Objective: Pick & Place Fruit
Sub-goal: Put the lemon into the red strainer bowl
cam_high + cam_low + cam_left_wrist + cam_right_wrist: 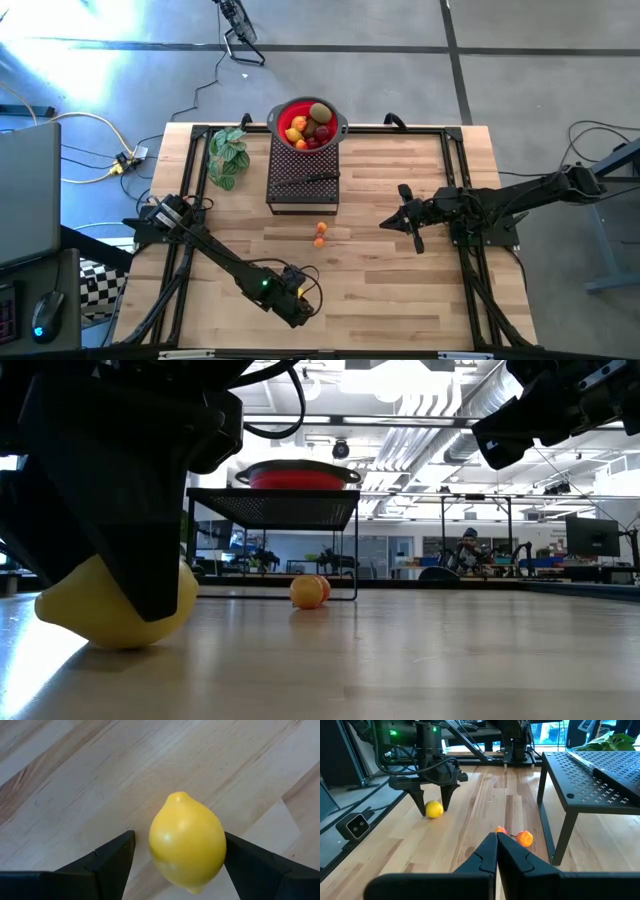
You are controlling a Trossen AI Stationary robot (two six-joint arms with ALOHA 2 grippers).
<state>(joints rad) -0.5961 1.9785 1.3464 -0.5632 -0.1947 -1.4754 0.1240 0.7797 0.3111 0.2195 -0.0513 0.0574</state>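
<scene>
Our left gripper (pixel 175 865) sits low at the table's six o'clock edge, its two fingers (pixel 107 857) spread wide on either side of a yellow lemon (pixel 187 845). We see a gap between the lemon and one finger in the left wrist view; on the other side we cannot tell whether finger and fruit touch. In the right wrist view the lemon (pixel 434 809) rests on the wooden table (pixel 470 820) between the lowered fingers.

Our right gripper (pixel 497 845) is pressed fully shut with nothing in it, held above the table at about three o'clock from the centre, its tip pointing toward nine o'clock.

Near the table's centre lie two small orange fruits (pixel 320 234) just beside each other. At twelve o'clock from them stands a black perforated metal stand (pixel 302 178) with a black-handled knife (pixel 305 180) lying on its top. At the stand's twelve o'clock end sits a red colander (pixel 283 117) piled with fruit, a brown kiwi (pixel 319 111) on top among yellow, orange and dark red pieces. At ten o'clock on the table lies a green leafy plant (pixel 227 155).

Beyond the table, the low view shows a seated person (pixel 468 552) far off in the room.
</scene>
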